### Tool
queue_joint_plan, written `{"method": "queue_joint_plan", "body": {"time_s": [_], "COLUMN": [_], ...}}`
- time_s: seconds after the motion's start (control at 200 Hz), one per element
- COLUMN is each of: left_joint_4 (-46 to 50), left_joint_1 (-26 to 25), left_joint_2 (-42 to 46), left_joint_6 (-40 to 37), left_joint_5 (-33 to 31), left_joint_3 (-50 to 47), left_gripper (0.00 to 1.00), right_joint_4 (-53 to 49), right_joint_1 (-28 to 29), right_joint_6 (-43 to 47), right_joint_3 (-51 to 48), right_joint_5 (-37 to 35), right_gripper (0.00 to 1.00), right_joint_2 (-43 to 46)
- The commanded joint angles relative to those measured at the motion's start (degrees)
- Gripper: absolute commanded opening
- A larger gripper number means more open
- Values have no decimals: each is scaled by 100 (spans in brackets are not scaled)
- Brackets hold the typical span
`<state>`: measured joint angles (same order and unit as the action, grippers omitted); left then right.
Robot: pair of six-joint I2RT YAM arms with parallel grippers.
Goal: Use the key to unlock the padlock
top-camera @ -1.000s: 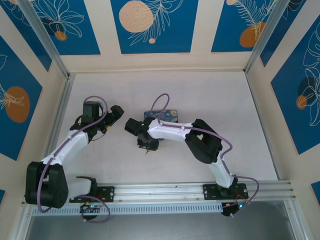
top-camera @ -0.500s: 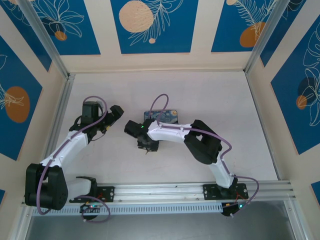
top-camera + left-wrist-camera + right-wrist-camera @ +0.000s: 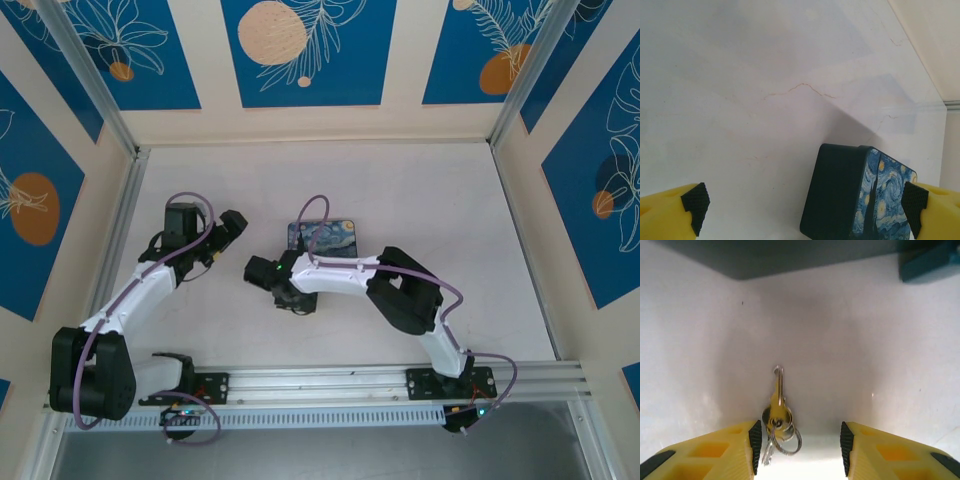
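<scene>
The left gripper (image 3: 226, 238) hangs left of the table's (image 3: 420, 190) middle, jaws spread wide and holding nothing. The Starry Night tin (image 3: 322, 234) lies near the middle. Just on its near-edge side, the right gripper (image 3: 799, 446) stands partly spread, clamping nothing. The key (image 3: 778, 399) lies flat on the table between its yellow fingers (image 3: 715, 452), closer to one than the other, on a ring (image 3: 786, 440).
</scene>
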<state>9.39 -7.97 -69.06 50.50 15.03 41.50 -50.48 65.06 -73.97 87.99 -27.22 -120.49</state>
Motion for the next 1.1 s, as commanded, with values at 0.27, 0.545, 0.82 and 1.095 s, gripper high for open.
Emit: {"method": "queue_joint_plan", "body": {"time_s": [0.27,0.545,0.82,1.095], "left_joint_4": [-38,-77,-86,58], "left_joint_1": [85,76,69,40], "left_joint_2": [151,90,96,171], "left_joint_6": [-5,-5,-5,-133], "left_joint_5": [132,143,162,270], "left_joint_3": [-133,-115,-126,-139], "left_gripper": [100,100,100,100], "right_joint_4": [-145,-94,-43,355], "right_joint_1": [-127,-175,-79,-65], "right_joint_6": [-366,-344,-320,-107], "right_joint_3": [-236,-115,-307,-1068], "right_joint_5": [134,32,23,7], "right_gripper": [46,41,25,0], "right_joint_2": [-210,-442,-274,568]}}
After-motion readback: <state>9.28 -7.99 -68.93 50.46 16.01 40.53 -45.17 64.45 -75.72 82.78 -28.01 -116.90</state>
